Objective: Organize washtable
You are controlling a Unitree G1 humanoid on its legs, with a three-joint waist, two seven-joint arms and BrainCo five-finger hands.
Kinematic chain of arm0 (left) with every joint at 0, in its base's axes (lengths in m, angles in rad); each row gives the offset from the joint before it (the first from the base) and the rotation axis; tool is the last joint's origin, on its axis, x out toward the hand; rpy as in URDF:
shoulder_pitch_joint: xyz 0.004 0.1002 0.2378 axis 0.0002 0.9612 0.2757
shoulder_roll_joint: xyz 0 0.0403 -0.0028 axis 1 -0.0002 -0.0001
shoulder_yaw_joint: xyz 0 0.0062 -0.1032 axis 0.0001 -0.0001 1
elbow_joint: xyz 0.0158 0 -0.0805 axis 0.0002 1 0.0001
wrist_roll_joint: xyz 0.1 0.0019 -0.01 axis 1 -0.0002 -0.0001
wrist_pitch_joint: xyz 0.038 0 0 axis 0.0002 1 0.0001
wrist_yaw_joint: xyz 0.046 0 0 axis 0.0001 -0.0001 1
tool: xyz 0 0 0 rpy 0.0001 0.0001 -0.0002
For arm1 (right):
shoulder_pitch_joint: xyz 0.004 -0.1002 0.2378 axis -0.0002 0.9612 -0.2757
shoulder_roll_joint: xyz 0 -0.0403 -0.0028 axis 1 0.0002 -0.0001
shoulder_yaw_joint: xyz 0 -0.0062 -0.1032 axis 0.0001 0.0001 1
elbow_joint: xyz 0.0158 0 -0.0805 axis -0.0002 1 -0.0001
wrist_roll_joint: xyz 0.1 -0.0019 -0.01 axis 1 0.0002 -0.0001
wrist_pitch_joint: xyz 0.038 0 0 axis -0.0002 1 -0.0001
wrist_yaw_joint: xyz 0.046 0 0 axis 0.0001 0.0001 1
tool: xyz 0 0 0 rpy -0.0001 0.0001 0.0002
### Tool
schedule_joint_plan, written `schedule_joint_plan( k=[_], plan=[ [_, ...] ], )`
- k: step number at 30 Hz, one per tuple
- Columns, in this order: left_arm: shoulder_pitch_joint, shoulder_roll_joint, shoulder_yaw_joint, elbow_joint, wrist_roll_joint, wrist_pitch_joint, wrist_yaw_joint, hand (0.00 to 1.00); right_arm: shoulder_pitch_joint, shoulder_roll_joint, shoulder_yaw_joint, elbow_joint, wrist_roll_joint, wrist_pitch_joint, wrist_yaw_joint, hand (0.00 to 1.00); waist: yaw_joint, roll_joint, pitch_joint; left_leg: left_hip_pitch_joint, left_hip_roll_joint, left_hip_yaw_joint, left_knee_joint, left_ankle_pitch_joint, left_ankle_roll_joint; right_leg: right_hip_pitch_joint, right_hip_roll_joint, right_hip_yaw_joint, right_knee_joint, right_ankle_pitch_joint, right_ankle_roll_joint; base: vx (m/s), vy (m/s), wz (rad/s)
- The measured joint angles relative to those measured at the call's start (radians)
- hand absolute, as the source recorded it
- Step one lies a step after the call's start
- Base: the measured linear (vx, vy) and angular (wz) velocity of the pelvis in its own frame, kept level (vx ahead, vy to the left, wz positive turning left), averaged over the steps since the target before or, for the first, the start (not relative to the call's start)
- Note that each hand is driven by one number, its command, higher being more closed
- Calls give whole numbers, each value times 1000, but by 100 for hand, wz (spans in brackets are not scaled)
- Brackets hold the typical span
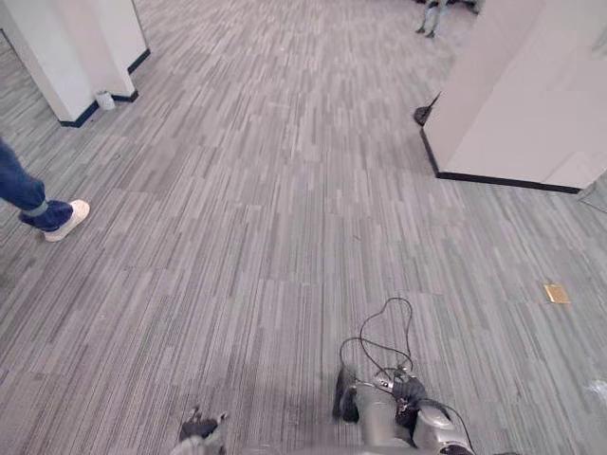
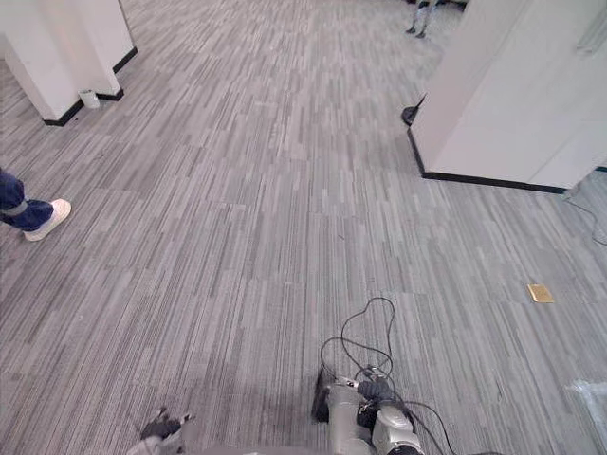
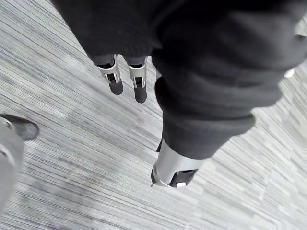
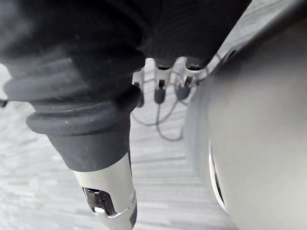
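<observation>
Seemingly unstarted | looks at carpet (image 1: 285, 237), person's shoe (image 1: 66, 218) | hangs left hand (image 3: 171, 165), right hand (image 4: 106, 189) slack-fingered, empty | leaves all tidying pending

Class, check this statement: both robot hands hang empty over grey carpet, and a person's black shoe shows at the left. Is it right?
Not quite: the person's shoe is white, not black, as the left eye view shows. The rest stands: the left hand and the right hand hang empty over grey carpet.
</observation>
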Motion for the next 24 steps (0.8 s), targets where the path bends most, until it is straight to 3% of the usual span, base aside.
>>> schedule_joint_plan(
  k=[1, 2, 3, 4, 5, 6, 7, 8, 10, 12, 13, 14, 15, 16, 17, 18, 19, 20, 21, 22, 23, 24],
  plan=[
    [1, 0, 0, 1, 16, -2, 1, 0, -4, 2, -14, -2, 4, 2, 0, 0, -12, 4, -1, 40, 20, -27, -13, -13, -27, -4, 0, -16, -1, 1, -10, 767, -163, 59],
    [12, 0, 3, 2, 37, -3, 0, 0, 2, 7, -15, 1, 4, 6, -2, 0, -12, -5, -9, 63, 47, -71, 45, -22, -62, -9, 17, -13, 48, 87, -78, 809, -180, 48],
    [22, 0, 4, 2, 46, -1, -1, 0, 0, 5, -16, 2, 2, 12, 0, 0, -11, 3, -15, 52, 72, -93, 97, -16, -76, -14, 38, -12, 75, 147, -120, 844, -194, 23],
    [34, 1, 14, 5, 54, 0, -1, 0, 0, 4, -17, 3, 0, 15, 1, 0, -11, 12, -27, 27, 93, -108, 156, 2, -109, -22, 57, -15, 96, 182, -130, 859, -231, -40],
    [46, -22, 47, 39, 63, 11, -4, 0, -12, 3, -31, 3, 0, 26, 0, 0, -4, 44, -42, -67, 144, -141, 353, 144, -99, -20, 130, -16, 127, 148, -177, 858, -226, -65],
    [56, -30, 63, 50, 62, 21, -5, 0, -13, 6, -21, 3, 0, 28, -2, 0, -3, 45, -43, -110, 144, -143, 438, 252, -57, -13, 152, -5, 128, 136, -197, 1028, -220, -120],
    [85, -47, 99, 68, 57, 28, -7, 0, -13, 5, 4, 3, 0, 31, 0, 0, 5, 39, -48, -174, 147, -141, 572, 548, -34, 48, 190, 29, 83, 122, -225, 877, -41, -127],
    [92, -45, 99, 84, 58, 35, -12, 0, -13, 4, 32, 8, 1, 40, -3, 0, 18, 58, -38, -247, 176, -111, 745, 442, -13, 134, 233, 81, 26, 106, -245, 858, -8, -123],
    [105, -41, 98, 85, 59, 35, -24, 0, -21, 7, 63, 25, 1, 49, -9, 0, 38, 55, -27, -350, 164, -73, 881, 274, 18, 273, 259, 169, -39, 83, -268, 705, 21, -99],
    [129, -58, 98, 65, 58, 31, -27, 0, -32, 13, 93, 33, 1, 48, -11, 0, 65, 47, -22, -454, 119, -62, 877, 170, 8, 401, 250, 255, -84, 71, -263, 697, 104, -115],
    [143, -61, 98, 46, 50, 24, -27, 0, -51, 16, 105, 34, 1, 48, -17, 0, 77, 35, -15, -545, 75, -69, 820, 129, 4, 460, 228, 295, -92, 30, -257, 643, 184, -109],
    [151, -61, 96, 34, 50, 23, -27, 0, -66, 22, 106, 34, 1, 47, -20, 0, 78, 29, -12, -591, 44, -78, 768, 124, 1, 483, 211, 313, -91, -3, -241, 604, 250, -98],
    [162, -63, 86, 32, 49, 20, -26, 0, -92, 24, 118, 34, 2, 44, -21, 0, 87, 24, -11, -670, -4, -122, 590, 134, -15, 509, 182, 343, -89, -79, -204, 662, 417, -103],
    [168, -73, 70, 37, 40, 21, -26, 0, -108, 5, 151, 36, 3, 34, -21, 0, 108, 53, -18, -717, -15, -188, 367, 183, -81, 534, 170, 381, -95, -131, -182, 538, 363, -104],
    [174, -80, 70, 42, 35, 21, -26, 0, -112, 0, 161, 39, 3, 30, -21, 0, 120, 66, -20, -728, -14, -215, 271, 207, -118, 552, 165, 403, -105, -147, -170, 680, 565, -122],
    [201, -95, 73, 44, 32, 20, -24, 0, -116, -5, 195, 48, 3, 24, -20, 0, 145, 81, -21, -734, 2, -223, 204, 344, -162, 617, 146, 463, -151, -175, -136, 501, 409, -111],
    [213, -104, 71, 42, 30, 18, -24, 0, -125, 2, 211, 52, 3, 24, -20, 0, 170, 75, -24, -738, -7, -187, 284, 350, -131, 651, 123, 498, -148, -189, -120, 764, 591, -107],
    [209, -105, 74, 42, 28, 13, -22, 0, -133, 6, 217, 54, 3, 23, -18, 0, 173, 74, -23, -744, -8, -182, 326, 325, -94, 643, 127, 505, -92, -192, -107, 664, 436, -63],
    [207, -102, 98, 40, 23, 10, -22, 0, -139, 22, 225, 53, 2, 21, -17, 0, 178, 52, -29, -731, -33, -168, 365, 279, -17, 610, 126, 511, 67, -220, -58, 803, 488, -31],
    [210, -94, 112, 39, 10, 9, -21, 0, -135, 43, 224, 53, 2, 19, -18, 0, 178, 13, -46, -702, -63, -131, 372, 246, 32, 564, 111, 512, 260, -230, 0, 668, 373, -23],
    [215, -84, 111, 38, 3, 8, -20, 0, -128, 57, 223, 53, 0, 17, -17, 0, 177, -10, -53, -670, -88, -110, 376, 216, 65, 523, 106, 512, 419, -195, 73, 515, 278, -12],
    [217, -73, 110, 39, -3, 8, -18, 0, -123, 63, 222, 55, 0, 15, -17, 0, 175, -21, -53, -645, -103, -102, 379, 196, 75, 503, 109, 509, 520, -151, 143, 460, 242, -1]
  ],
)
